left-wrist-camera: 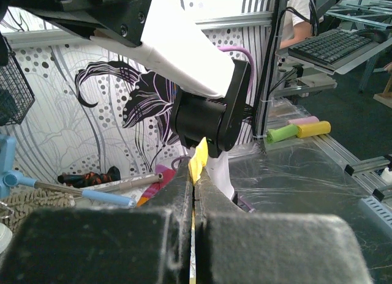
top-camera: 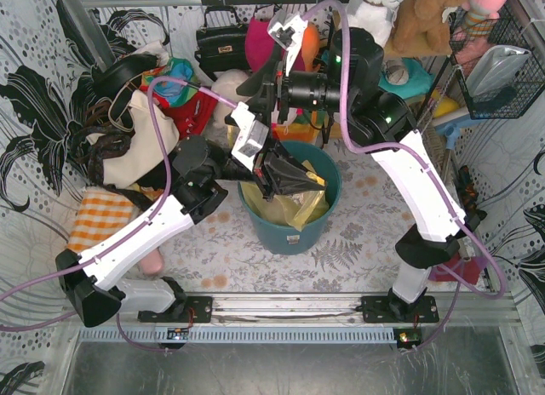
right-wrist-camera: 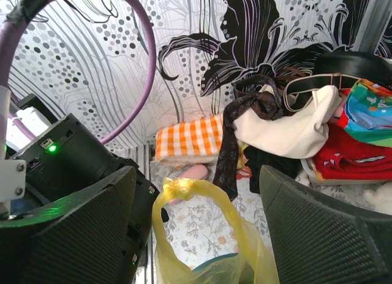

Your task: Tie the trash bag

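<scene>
Though drawn up out of the teal bin (top-camera: 289, 237) at centre of the overhead frame, not yet tied: shows no knot anywhere on the trash bag (top-camera: 305, 203), mostly down in that bin. Holds a yellow sliver of its film in the left gripper (left-wrist-camera: 195, 198), low centre of the left wrist frame, fingers pressed together on it. Has the right gripper (right-wrist-camera: 197, 180) spread wide at the bottom of the right wrist frame (a raised yellow loop between the fingers, apparently untouched by them). Looks like an early stage: one strand lifted and pinched. Leaves to do, by this reckoning: seizing a second strand, crossing, threading through, pulling snug
</scene>
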Action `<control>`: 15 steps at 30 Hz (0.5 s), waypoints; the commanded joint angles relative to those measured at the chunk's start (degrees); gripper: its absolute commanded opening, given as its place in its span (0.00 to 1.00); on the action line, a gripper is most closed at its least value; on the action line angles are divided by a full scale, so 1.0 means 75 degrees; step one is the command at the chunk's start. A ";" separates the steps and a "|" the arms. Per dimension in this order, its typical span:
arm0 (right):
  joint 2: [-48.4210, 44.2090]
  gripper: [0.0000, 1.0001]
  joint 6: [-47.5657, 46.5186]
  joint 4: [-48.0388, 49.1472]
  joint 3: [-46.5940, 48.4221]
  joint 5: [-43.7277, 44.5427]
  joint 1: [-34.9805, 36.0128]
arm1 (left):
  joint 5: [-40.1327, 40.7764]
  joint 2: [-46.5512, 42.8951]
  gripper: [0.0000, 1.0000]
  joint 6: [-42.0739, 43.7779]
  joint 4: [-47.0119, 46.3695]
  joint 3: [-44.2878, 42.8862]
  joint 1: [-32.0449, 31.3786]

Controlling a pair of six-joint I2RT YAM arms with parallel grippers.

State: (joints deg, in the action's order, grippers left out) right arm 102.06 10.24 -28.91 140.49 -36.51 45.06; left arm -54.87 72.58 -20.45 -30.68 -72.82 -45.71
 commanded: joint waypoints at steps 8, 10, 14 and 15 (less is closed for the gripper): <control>0.0332 0.75 -0.0450 -0.0475 0.0265 0.0204 0.0156 | 0.0235 -0.0367 0.00 0.0563 0.0463 0.0047 0.0002; 0.0337 0.74 -0.0484 -0.0532 0.0275 0.0226 0.0157 | 0.0227 -0.0416 0.00 0.0599 0.0525 0.0080 0.0002; 0.0342 0.70 -0.0473 -0.0569 0.0265 0.0210 0.0157 | 0.0238 -0.0485 0.00 0.0616 0.0559 0.0121 0.0002; 0.0338 0.69 -0.0469 -0.0575 0.0265 0.0205 0.0156 | 0.0238 -0.0488 0.00 0.0634 0.0568 0.0121 0.0003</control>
State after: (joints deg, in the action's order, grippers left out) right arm 104.75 7.86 -32.64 140.90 -34.70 45.95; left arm -54.17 70.65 -17.39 -25.63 -72.38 -45.71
